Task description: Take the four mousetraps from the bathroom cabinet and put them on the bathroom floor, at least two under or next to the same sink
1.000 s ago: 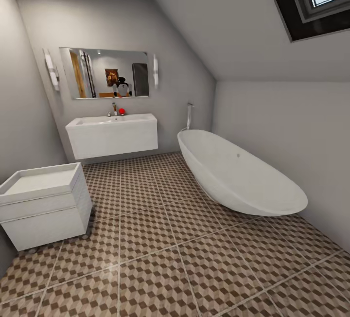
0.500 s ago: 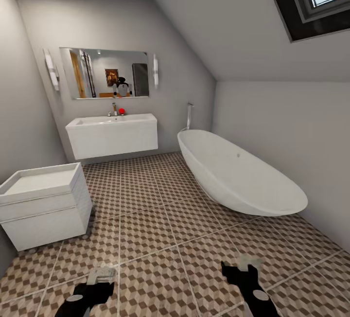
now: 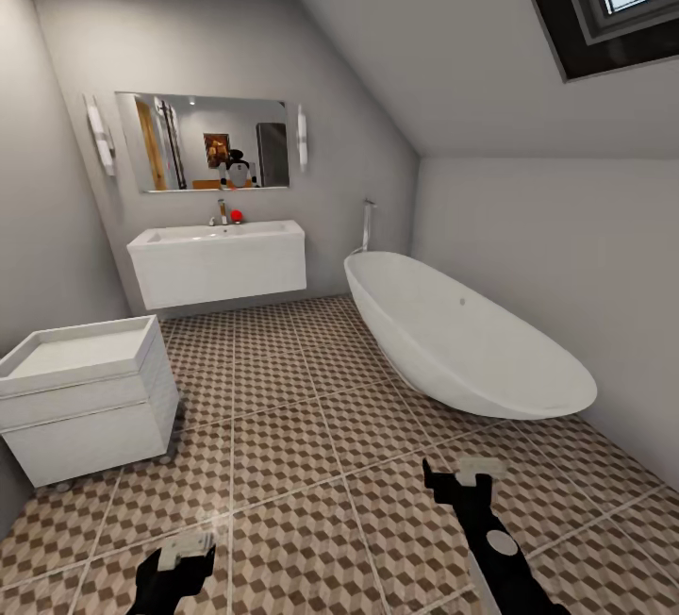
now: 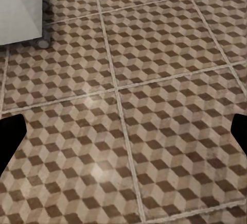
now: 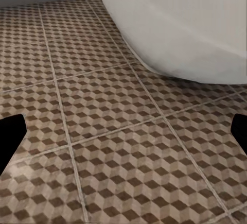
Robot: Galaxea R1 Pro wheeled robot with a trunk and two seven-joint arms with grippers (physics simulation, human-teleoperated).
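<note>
The mousetraps are out of view. The bathroom sink [image 3: 217,264] hangs white on the far wall under a mirror, with a chrome tap. The cube-patterned bathroom floor [image 3: 283,445] spreads from it towards me. My left gripper [image 3: 185,549] hovers low over the tiles at the near left. Its fingertips [image 4: 10,141] stand wide apart, open and empty, above the bathroom floor [image 4: 128,80]. My right gripper [image 3: 459,475] reaches further forward at the near right, also open with nothing between its fingertips [image 5: 10,136], close to the tub's side.
A white oval bathtub [image 3: 462,341] lies along the right wall and bulges over the tiles [image 5: 170,23]. A small white drawer unit [image 3: 85,398] on castors stands at the left wall, its corner [image 4: 18,7] near my left gripper. The ceiling slopes low over the tub.
Both arms have come up into the head view from below. Over the last half second the right gripper moved further forward and the left one dropped back slightly. The camera held still.
</note>
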